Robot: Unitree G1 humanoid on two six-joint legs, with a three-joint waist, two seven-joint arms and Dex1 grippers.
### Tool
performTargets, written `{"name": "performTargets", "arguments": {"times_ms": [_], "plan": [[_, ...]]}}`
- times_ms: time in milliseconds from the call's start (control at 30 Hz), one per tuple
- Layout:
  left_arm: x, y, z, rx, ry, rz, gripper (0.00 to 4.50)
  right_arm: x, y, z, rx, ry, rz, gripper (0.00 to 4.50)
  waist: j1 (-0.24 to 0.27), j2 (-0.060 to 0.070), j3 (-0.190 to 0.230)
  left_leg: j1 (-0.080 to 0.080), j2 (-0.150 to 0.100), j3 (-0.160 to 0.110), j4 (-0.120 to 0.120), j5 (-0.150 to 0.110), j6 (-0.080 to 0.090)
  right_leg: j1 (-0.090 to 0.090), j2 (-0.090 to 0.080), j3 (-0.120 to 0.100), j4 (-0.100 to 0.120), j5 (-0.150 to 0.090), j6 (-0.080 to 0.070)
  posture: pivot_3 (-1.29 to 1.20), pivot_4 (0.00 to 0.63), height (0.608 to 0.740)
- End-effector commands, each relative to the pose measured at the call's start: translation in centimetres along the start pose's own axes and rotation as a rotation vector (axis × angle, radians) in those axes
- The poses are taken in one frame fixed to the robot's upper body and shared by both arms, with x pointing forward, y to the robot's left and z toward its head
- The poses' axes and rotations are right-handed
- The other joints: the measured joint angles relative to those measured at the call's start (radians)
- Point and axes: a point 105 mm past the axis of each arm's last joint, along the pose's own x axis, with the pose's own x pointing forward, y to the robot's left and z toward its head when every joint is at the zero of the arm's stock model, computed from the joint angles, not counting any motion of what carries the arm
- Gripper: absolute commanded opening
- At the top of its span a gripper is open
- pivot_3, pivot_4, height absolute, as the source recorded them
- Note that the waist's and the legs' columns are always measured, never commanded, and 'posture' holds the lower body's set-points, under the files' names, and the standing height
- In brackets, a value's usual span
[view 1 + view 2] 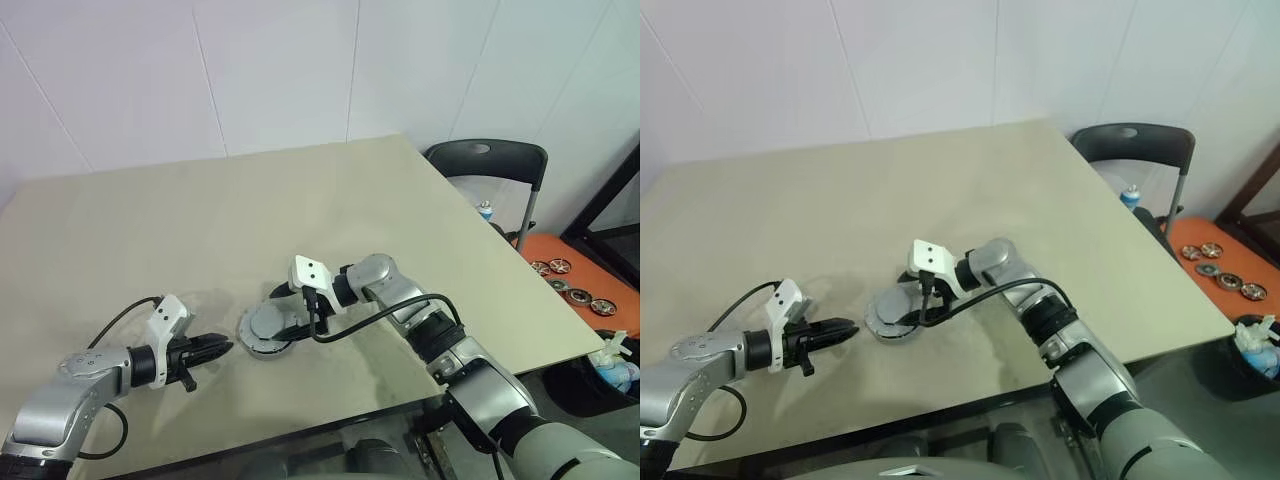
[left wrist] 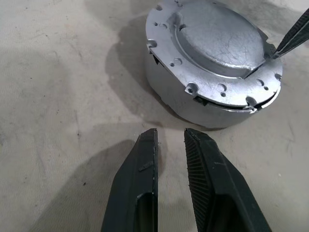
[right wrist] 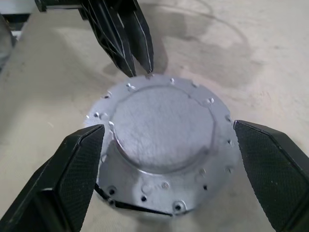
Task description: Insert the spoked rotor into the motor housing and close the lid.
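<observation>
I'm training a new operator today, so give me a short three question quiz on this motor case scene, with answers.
1. True or false: the lid lies down over the motor housing.
2. Which gripper straddles the housing with its fingers wide apart: A left, B right?
3. What stands past the table's far right corner?

Key:
1. True.
2. B, the right gripper; the left gripper sits beside it, fingers nearly together, holding nothing.
3. A dark chair.

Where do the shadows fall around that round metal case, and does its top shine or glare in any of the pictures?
Left wrist view: the metal case throws a soft dark shadow onto the table beside it, and the left gripper shades the table under its fingers. Right wrist view: the lid looks matt and grainy, with no hard glare. Left eye view: only faint shadows under both arms.
</observation>
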Motion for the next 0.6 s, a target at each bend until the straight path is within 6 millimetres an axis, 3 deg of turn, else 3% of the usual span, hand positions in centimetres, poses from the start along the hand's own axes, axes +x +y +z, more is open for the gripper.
{"name": "performTargets", "arguments": {"times_ms": [33, 333, 600], "plan": [[-0.2, 0.1, 1.2, 0.036, -0.031, 0.006, 0.93, 0.3, -0.4, 0.7, -0.025, -0.020, -0.016, 4.49, 0.000, 0.000, 0.000, 0.000, 0.000, 0.000, 0.000, 0.000, 0.000, 0.000, 0.000, 0.000, 0.000, 0.000, 0.000, 0.00, 0.000, 0.740], [-0.3, 0.1, 1.3, 0.038, -0.034, 0.010, 0.93, 0.8, -0.2, -0.7, 0.013, 0.019, -0.007, 4.49, -0.001, -0.001, 0.000, 0.001, 0.000, 0.000, 0.001, 0.000, 0.000, 0.001, 0.000, 0.000, 0.000, 0.000, 0.000, 0.00, 0.000, 0.740], [-0.4, 0.2, 1.2, 0.031, -0.036, 0.023, 0.93, 0.6, -0.5, 0.3, -0.005, 0.003, -0.001, 4.49, -0.001, -0.001, -0.001, 0.001, 0.000, 0.000, 0.001, 0.000, 0.000, 0.001, 0.000, 0.000, 0.001, 0.000, 0.000, 0.00, 0.000, 0.740]]}}
